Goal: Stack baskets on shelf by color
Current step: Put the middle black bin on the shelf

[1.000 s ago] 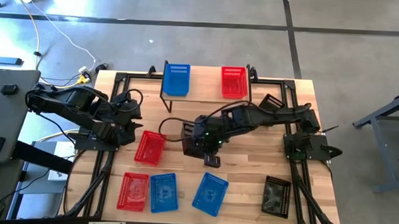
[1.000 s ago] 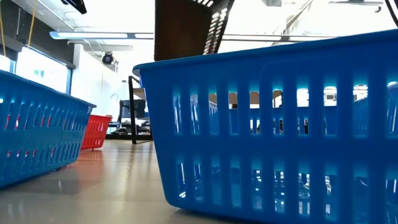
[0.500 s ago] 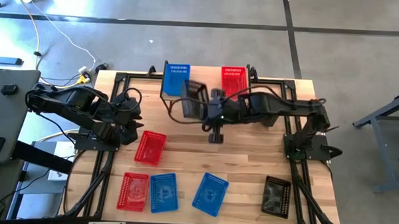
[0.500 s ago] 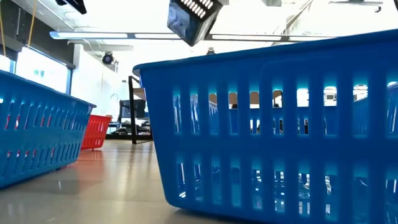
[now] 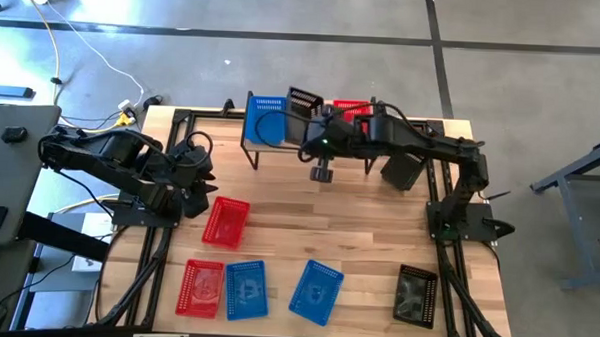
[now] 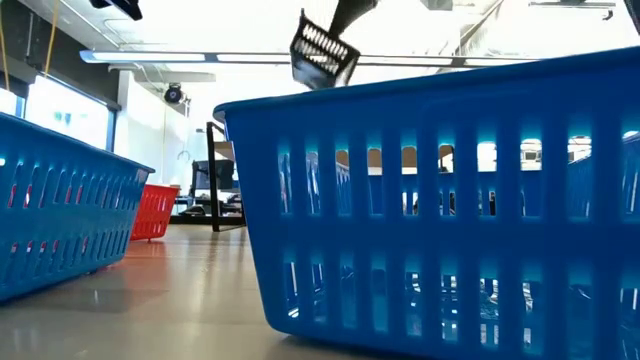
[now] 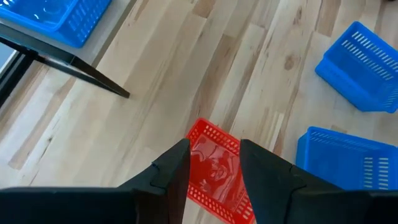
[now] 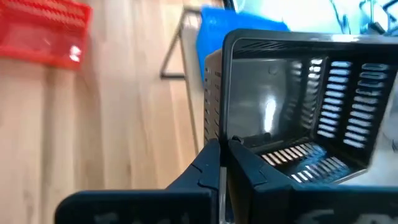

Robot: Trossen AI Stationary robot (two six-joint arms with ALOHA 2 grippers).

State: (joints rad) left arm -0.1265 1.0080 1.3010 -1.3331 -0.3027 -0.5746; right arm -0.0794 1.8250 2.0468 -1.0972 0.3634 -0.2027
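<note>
On the shelf (image 5: 281, 148) at the table's far edge stand a blue basket (image 5: 265, 119) and a red basket (image 5: 352, 108), the red one partly hidden by my right arm. My right gripper (image 5: 314, 113) is shut on a black basket (image 5: 304, 97), which hangs in the air over the shelf between those two. The low view shows that basket (image 6: 323, 50) high and tilted. My left gripper (image 7: 214, 163) is open above a red basket (image 7: 214, 177) that lies flat on the table's left, and touches nothing. My right gripper pinches one wall of the black basket at its rim (image 8: 249, 144), near a corner, between its two fingers. The fingers slant down toward the table's far left. The basket is lifted clear and tipped, its open side facing back at the wrist.
Near the table's front edge lie a red basket (image 5: 201, 288), two blue baskets (image 5: 246, 289) (image 5: 316, 289) and a black basket (image 5: 416, 295). Another dark basket (image 5: 400, 170) shows under my right arm. Bare wood lies in the table's middle.
My right gripper has carried the black basket from over the table's middle toward the far edge and upward, to above the shelf between the blue and red baskets. It has turned on the way, and the basket has swung with it. The gripper stays shut on it.
</note>
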